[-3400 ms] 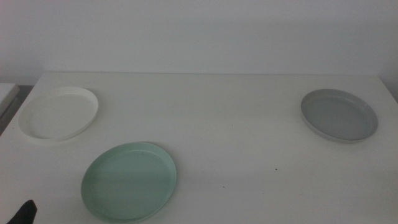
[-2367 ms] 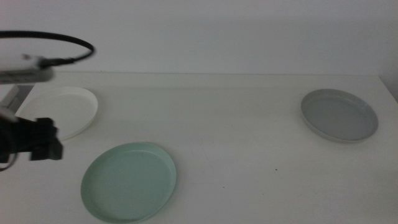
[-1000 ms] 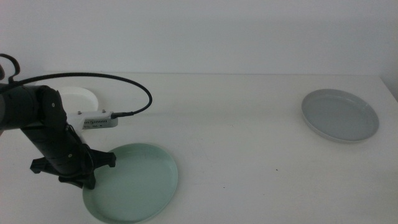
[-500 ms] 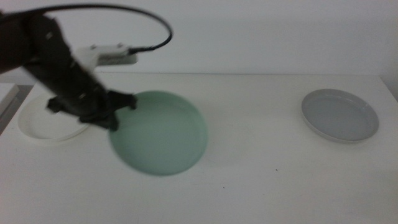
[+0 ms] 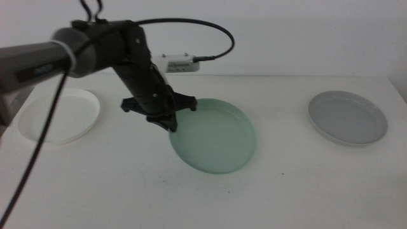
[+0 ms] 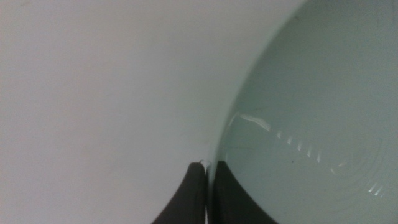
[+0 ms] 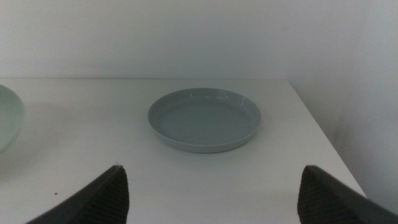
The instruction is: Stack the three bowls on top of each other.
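White table [image 5: 286, 191], pale wall behind. Left gripper [image 5: 166, 119] pinches the green bowl [image 5: 216, 137] by its left rim and holds it above mid-table, tilted slightly. White bowl [image 5: 58, 114] sits at far left, grey bowl [image 5: 347, 117] at far right, well apart. Right gripper [image 7: 211, 193] waits near the grey bowl, jaws spread (not in the middle view).

Risk, in my judgement: an edge-only pinch could let the bowl swing or slip on a quick move. How high the bowl hangs is hard to tell, and the arm hides the grip point.
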Controlling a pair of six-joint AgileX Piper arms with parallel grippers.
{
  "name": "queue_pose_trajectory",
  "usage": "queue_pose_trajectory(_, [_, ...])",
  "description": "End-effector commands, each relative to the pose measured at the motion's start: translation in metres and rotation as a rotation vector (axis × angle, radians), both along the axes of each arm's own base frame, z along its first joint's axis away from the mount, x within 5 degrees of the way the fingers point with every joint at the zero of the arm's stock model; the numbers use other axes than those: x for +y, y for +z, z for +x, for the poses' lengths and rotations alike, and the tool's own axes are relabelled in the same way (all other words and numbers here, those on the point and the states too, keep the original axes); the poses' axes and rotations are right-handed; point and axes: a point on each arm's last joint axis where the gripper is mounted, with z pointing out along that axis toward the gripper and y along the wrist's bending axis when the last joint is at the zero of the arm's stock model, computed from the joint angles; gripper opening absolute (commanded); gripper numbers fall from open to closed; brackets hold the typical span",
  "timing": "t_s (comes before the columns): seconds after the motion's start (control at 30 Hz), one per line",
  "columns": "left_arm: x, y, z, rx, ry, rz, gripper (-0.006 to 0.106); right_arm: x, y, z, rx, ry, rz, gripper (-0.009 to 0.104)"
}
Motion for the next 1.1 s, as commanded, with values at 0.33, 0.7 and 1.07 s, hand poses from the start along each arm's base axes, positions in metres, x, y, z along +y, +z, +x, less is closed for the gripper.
queue_pose_trajectory(0.33, [-0.020,-0.035,0.011,0.053,-0.017,-0.010,-0.002,-0.001,0.000,0.000,-0.011,-0.007,-0.014,0.091])
queue_pose_trajectory(0.7, [-0.014,-0.041,0.013,0.090,-0.014,-0.017,0.025,-0.001,0.000,0.000,-0.011,-0.007,-0.014,0.091])
queue_pose_trajectory(1.07, [0.019,0.045,-0.007,-0.058,-0.085,0.070,0.094,-0.001,0.000,0.000,-0.011,-0.007,-0.014,0.091])
